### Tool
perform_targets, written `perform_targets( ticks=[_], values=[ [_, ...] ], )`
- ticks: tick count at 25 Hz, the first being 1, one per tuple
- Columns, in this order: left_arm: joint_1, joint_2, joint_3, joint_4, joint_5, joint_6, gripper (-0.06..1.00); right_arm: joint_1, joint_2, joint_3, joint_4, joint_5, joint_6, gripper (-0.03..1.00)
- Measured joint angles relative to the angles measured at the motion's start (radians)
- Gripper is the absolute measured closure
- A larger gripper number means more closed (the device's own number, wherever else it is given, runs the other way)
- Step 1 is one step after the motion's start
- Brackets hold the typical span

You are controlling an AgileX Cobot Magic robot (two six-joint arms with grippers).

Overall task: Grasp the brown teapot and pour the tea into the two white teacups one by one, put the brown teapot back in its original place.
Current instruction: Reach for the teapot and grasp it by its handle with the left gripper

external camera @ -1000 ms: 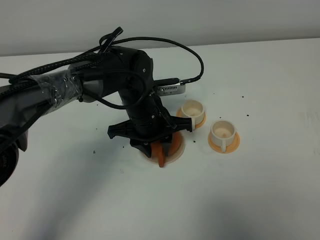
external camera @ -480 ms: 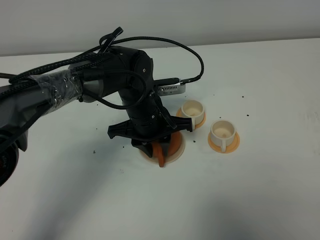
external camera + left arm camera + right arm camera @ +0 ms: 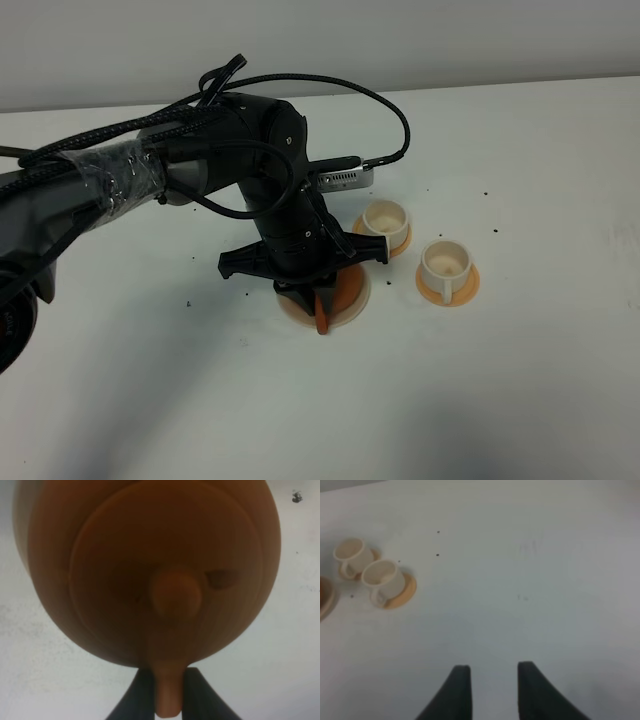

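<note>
The brown teapot (image 3: 343,288) stands on the pale beige coaster (image 3: 357,307), mostly hidden under my left arm. In the left wrist view the teapot (image 3: 150,555) fills the frame from above, with its lid knob in the middle. Its straight handle (image 3: 167,692) sits between the two black fingers. My left gripper (image 3: 320,300) (image 3: 168,675) is shut on that handle. Two white teacups (image 3: 385,218) (image 3: 445,260) stand on orange saucers to the teapot's right, and their insides look pale. They also show in the right wrist view (image 3: 350,555) (image 3: 381,577). My right gripper (image 3: 492,687) is open and empty over bare table.
The left arm's cables (image 3: 300,90) loop above the teapot toward the near cup. Small dark specks (image 3: 487,192) lie scattered on the white table. The wall runs along the table's far edge.
My left gripper has closed further on the teapot's handle. The cups and the teapot have not moved.
</note>
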Motion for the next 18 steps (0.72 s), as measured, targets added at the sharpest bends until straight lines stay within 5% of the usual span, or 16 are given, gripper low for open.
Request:
perform_targets(
  ticks=[18],
  values=[
    [0.000, -0.008, 0.000, 0.046, 0.043, 0.100, 0.81, 0.000, 0.000, 0.000, 0.000, 0.000, 0.000, 0.73]
  ],
)
